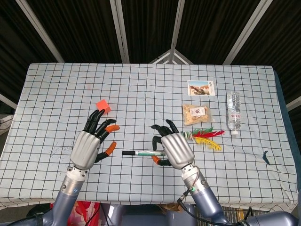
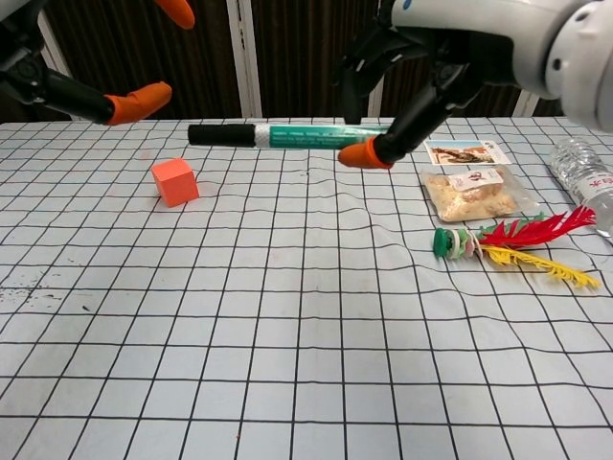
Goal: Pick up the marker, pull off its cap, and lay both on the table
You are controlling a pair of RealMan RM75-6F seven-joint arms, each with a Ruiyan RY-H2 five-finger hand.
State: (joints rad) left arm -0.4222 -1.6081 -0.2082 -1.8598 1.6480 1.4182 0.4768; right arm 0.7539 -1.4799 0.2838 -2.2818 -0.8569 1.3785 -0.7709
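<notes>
1. Two hands show in the head view. The right hand (image 1: 173, 149) pinches the marker (image 1: 141, 153) by its teal barrel, holding it level above the desk (image 1: 56, 94), with the black cap (image 1: 127, 153) pointing toward the left hand (image 1: 91, 143). The left hand hangs just beside the cap end, released, fingers spread and holding nothing; it does not touch the cap. Behind it sits an orange cube (image 1: 103, 104). To the right lie a snack bag (image 1: 195, 113), a photo card (image 1: 201, 87), a water bottle (image 1: 233, 113) and a feathered shuttlecock (image 1: 204, 137).

2. In the chest view the marker (image 2: 287, 135) hangs well clear of the desk (image 2: 287, 364), gripped at its right end by the right hand (image 2: 412, 77) between an orange-tipped finger below and dark fingers above. Only fingertips (image 2: 139, 101) of the left hand enter at the top left, near the cap (image 2: 222, 134) but apart from it. How firm the pinch is I cannot tell, since the grip is partly cropped.

3. Risk, as I judge it: the marker is held far from the cap, so a pull from the left could twist or drag it out of the pinch and drop it. A poorly aligned left hand could also knock the cap end aside instead of closing on it.
</notes>
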